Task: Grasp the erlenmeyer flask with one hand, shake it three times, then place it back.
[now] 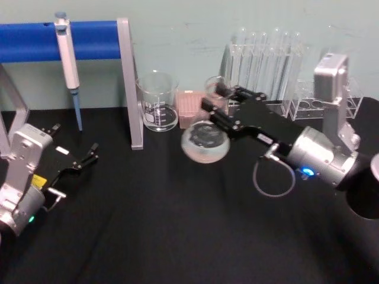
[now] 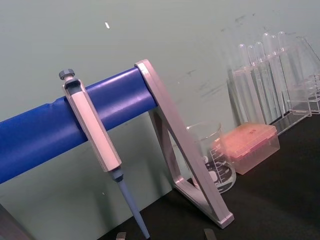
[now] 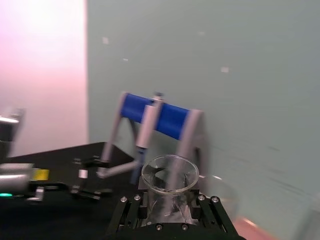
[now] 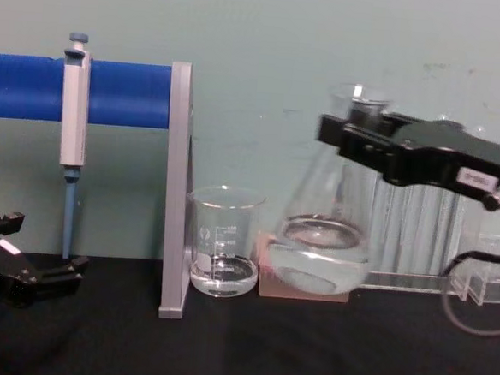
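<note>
Flask [image 4: 321,244] neck half-hidden in right pincer [image 4: 346,136]

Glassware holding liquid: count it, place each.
2. The erlenmeyer flask, gripped at the neck by the right gripper; the beaker, standing beside the grey stand post.

My right gripper [image 4: 350,134] holds the clear glass conical flask [image 4: 323,244]; cylindrical glass beaker [image 4: 223,246] to its left, clear test-tube rack [image 1: 278,65] behind.

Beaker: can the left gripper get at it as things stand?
Probably, but not straight. The stand's grey upright stands between the left gripper, open at the table's left, and the beaker. The way round its front looks free; the right gripper holds the erlenmeyer flask close on its right.
</note>
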### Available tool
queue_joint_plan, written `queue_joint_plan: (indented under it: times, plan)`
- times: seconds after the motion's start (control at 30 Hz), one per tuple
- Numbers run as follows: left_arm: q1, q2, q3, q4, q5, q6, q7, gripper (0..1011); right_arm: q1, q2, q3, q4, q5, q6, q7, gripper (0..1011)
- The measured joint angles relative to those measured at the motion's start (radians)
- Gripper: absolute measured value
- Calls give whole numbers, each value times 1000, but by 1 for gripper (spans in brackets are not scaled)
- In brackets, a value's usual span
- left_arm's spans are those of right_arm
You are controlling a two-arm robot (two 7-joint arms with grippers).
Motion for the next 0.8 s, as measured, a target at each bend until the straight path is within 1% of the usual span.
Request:
queue_joint_plan:
  times: [0.03, 0.2, 0.4, 0.53, 0.67, 0.73, 0.8]
  plan:
    - [0, 0, 0, 0, 0, 0, 0, 1001, 9, -4, -14, 3, 7, 0, 17, 450]
    - [0, 0, 0, 0, 0, 0, 0, 1001, 28, -13, -55, 8, 34, 1, 55, 450]
    - [0, 0, 0, 0, 0, 0, 0, 1001, 34, -10, -76, 7, 50, 2, 63, 450]
    - [0, 0, 0, 0, 0, 0, 0, 1001, 35, -4, -78, 5, 55, 1, 54, 449]
    - [0, 0, 0, 0, 0, 0, 0, 1001, 29, 11, -71, -2, 54, -9, 17, 449]
    - [0, 0, 0, 0, 0, 0, 0, 1001, 25, 17, -62, -5, 51, -14, -1, 450]
    - [0, 0, 0, 0, 0, 0, 0, 1001, 14, 30, -37, -9, 43, -20, -38, 450]
